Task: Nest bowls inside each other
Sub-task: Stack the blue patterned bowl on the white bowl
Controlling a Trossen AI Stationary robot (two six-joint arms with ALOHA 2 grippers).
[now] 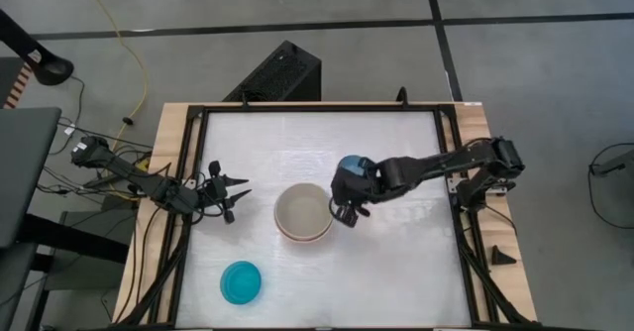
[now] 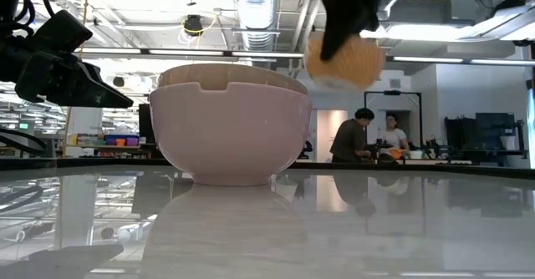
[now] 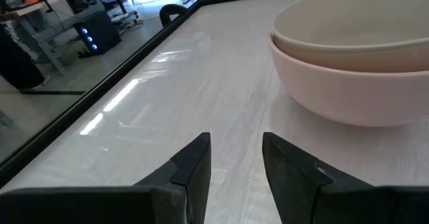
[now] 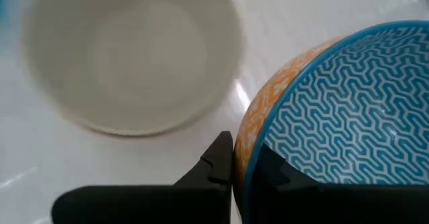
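Note:
A cream-white bowl (image 1: 302, 212) sits nested in a pale pink bowl (image 2: 230, 137) at the table's middle. Just right of this stack, my right gripper (image 1: 345, 208) is shut on a small bowl (image 4: 335, 110) with a blue zigzag pattern inside and an orange outside. The low view shows that bowl (image 2: 351, 62) in the air, above the level of the stack's rim. A bright cyan bowl (image 1: 241, 282) stands alone near the front edge. My left gripper (image 1: 233, 194) waits open at the left of the stack, its fingers (image 3: 194, 163) pointing toward it with nothing between them. My right gripper pinches the patterned bowl's rim (image 4: 242, 158), one finger on the orange outer wall and the other inside on the blue pattern. The fingers slant down from the table's right side. The bowl is lifted clear of the table and hangs tilted beside the stack.
A black frame (image 1: 193, 172) borders the white tabletop. Bare table lies between the stack and the cyan bowl and along the far side. People stand in the room beyond the table (image 2: 364, 137).

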